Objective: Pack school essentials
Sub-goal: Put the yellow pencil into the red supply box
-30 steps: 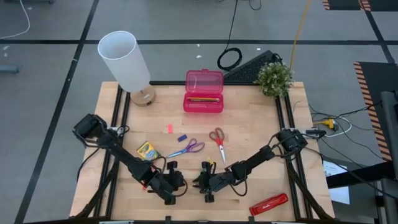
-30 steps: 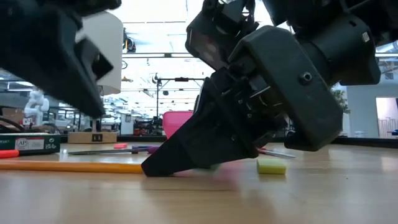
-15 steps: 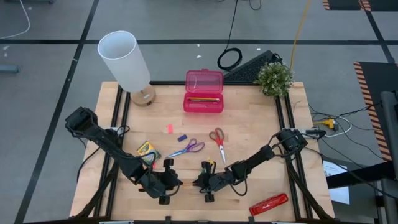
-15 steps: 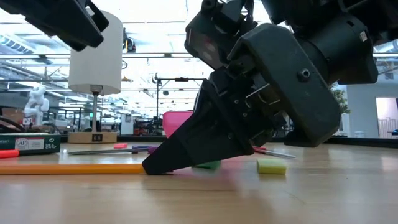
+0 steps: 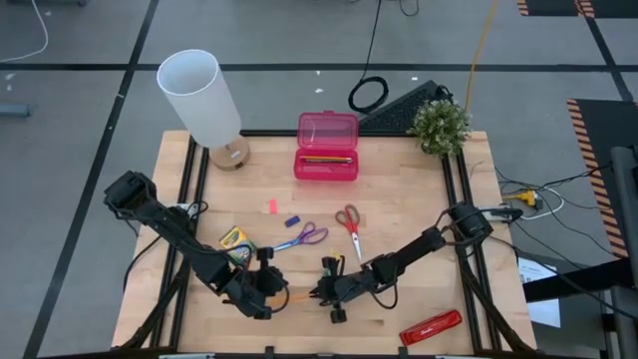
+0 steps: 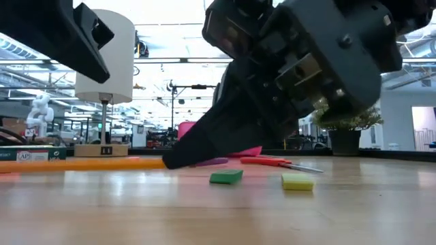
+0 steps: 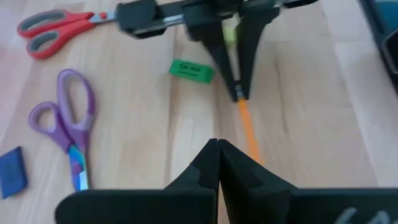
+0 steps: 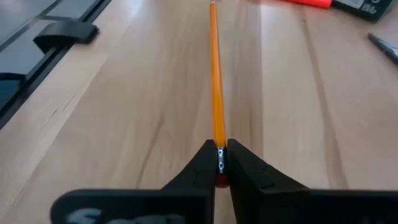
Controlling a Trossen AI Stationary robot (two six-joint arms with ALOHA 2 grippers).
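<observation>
An orange pencil (image 5: 299, 296) lies left-right near the table's front edge, and my right gripper (image 5: 321, 294) is shut on its right end. My left gripper (image 5: 269, 289) hovers shut over the pencil's left end and holds nothing; in its wrist view the pencil (image 7: 247, 127) runs past its fingertips (image 7: 217, 144). A green eraser (image 6: 226, 177) and a yellow eraser (image 6: 298, 181) rest flat by my right gripper. Farther back lie purple scissors (image 5: 302, 237), red scissors (image 5: 348, 221), a crayon box (image 5: 236, 242), a blue piece (image 5: 292, 221) and a pink piece (image 5: 271, 206). My right gripper pinches the pencil's eraser end at the metal ferrule (image 8: 219, 163) between its two fingertips. The fingers slant down from the table's right and lie in line with the pencil. The shaft (image 6: 82, 163) reaches level toward the table's left, seemingly just off the wood.
A translucent pink case (image 5: 327, 145) stands at the back centre, with a white lamp (image 5: 204, 100) at the back left and a potted plant (image 5: 439, 125) at the back right. A long red bar (image 5: 431, 326) lies at the front right. Black rails (image 5: 194, 189) run along both sides.
My right gripper has risen a little with the pencil, which now sits higher in the low view, and the green eraser is uncovered. My left gripper has gone up and slightly toward the table's left and far side, still shut.
</observation>
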